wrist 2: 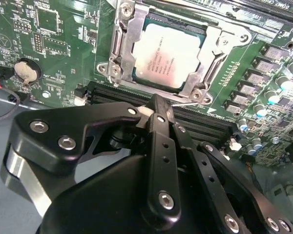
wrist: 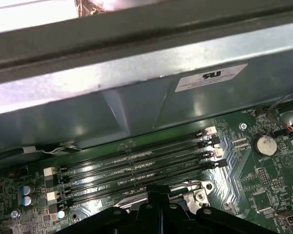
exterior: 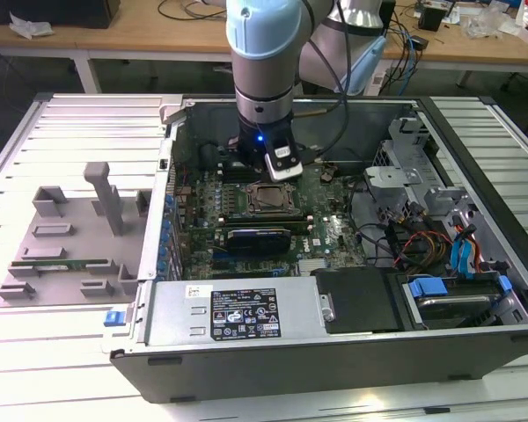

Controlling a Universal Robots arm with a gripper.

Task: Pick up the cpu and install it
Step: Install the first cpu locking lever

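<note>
Sitting square inside its metal socket frame (wrist 2: 132, 46) mid-motherboard, the pale silvery square cpu (wrist 2: 168, 53) looks installed; the black gripper (wrist 2: 158, 109) hovers closed, empty, just beside.

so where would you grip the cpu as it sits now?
The cpu lies flat in the socket frame, silvery top plate up. The frame's metal rails hug its edges, so a side pinch looks blocked. Best guess: come straight down from above and take two opposite edges of the raised top plate where the frame leaves a gap. The gripper sits beside the socket, over the memory slots.
</note>
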